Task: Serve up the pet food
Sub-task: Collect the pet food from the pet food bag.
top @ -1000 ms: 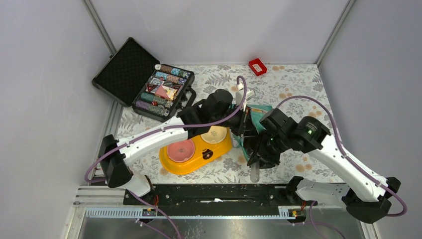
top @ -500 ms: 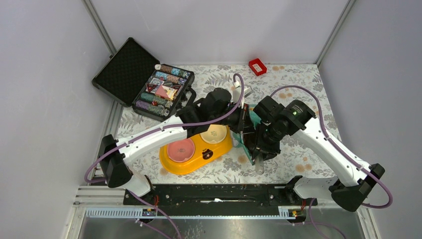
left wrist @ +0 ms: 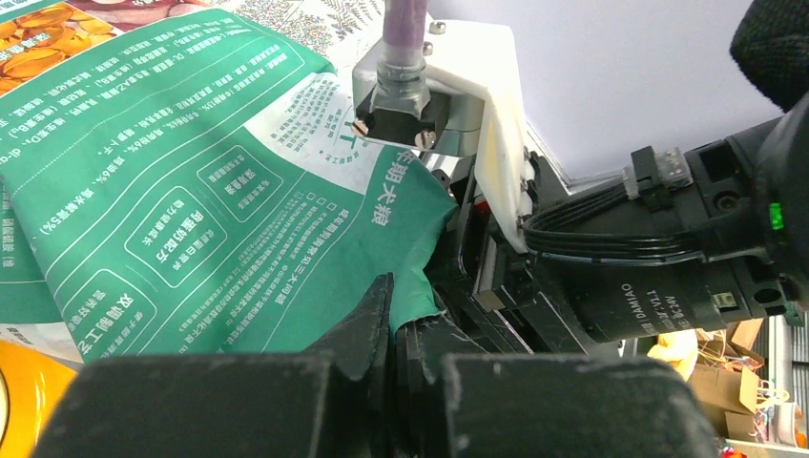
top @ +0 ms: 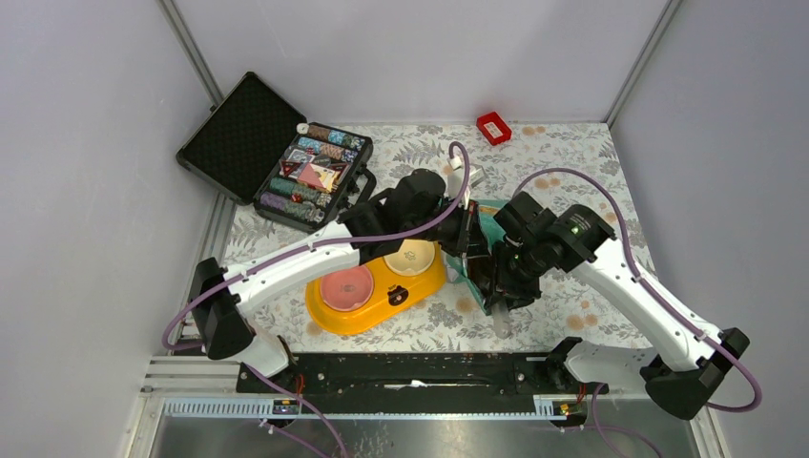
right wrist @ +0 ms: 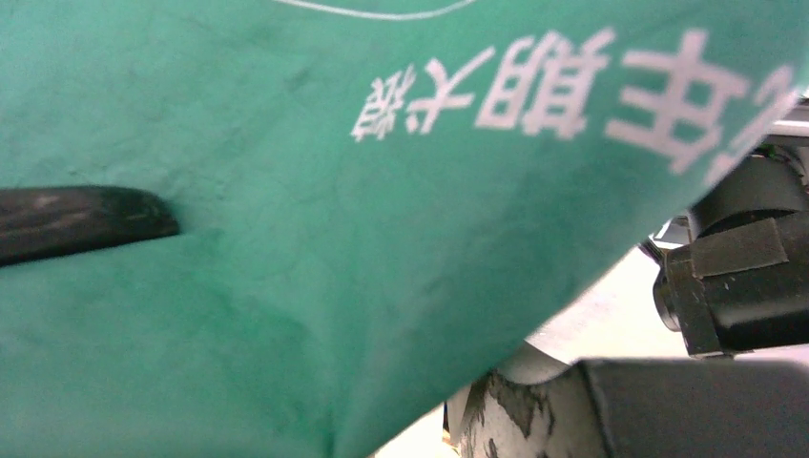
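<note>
A: Left tool [left wrist: 396, 320] clenched on the pouch [left wrist: 191, 191] corner. Right tool [top: 498, 284] sits against the pouch; can't tell if it grips. Pouch just right of bowl [top: 382, 315]; no kibble showing.

B: Risk: the thin pinch slips, the pouch tips and spills on the counter [top: 572, 162]. Both tools crowd it. Open room lies further right of bowl.

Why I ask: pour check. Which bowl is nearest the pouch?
The cream bowl, at the feeder's right end by the pouch; the pink bowl is farther.

Probably a lab test cell: grey panel walls [top: 420, 57], aluminium frame [top: 194, 48].
</note>
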